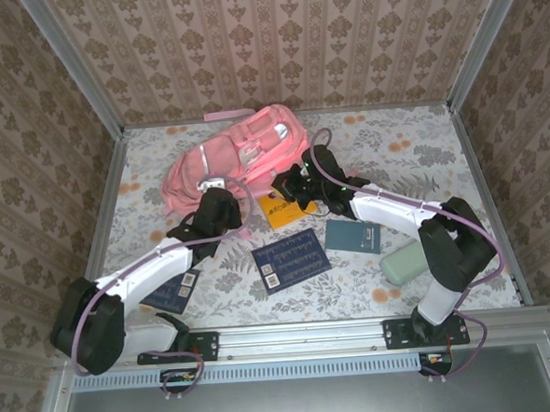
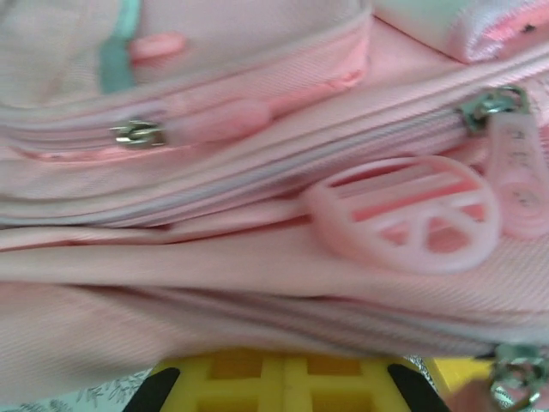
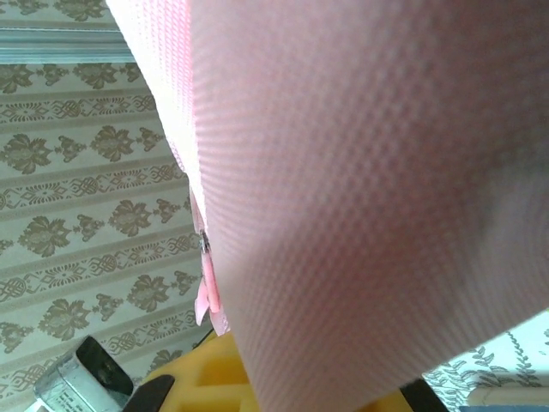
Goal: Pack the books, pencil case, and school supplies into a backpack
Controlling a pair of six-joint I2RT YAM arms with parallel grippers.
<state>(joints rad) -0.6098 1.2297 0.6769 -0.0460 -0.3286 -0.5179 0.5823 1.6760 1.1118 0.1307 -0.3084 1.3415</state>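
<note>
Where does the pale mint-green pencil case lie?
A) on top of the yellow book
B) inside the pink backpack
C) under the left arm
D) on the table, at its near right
D: the pencil case lies on the table at the near right, apart from the backpack.

We see a floral tablecloth [image 1: 421,150], grey leaves with orange blooms, covering the table; a corner of it shows in the left wrist view [image 2: 77,399]. Beige damask wallpaper [image 1: 283,37] lines 3 walls. 2 aluminium posts stand at the back corners, the left post [image 1: 70,60] and the right post [image 1: 487,34]. A metal rail [image 1: 302,335] runs along the near edge.
</note>
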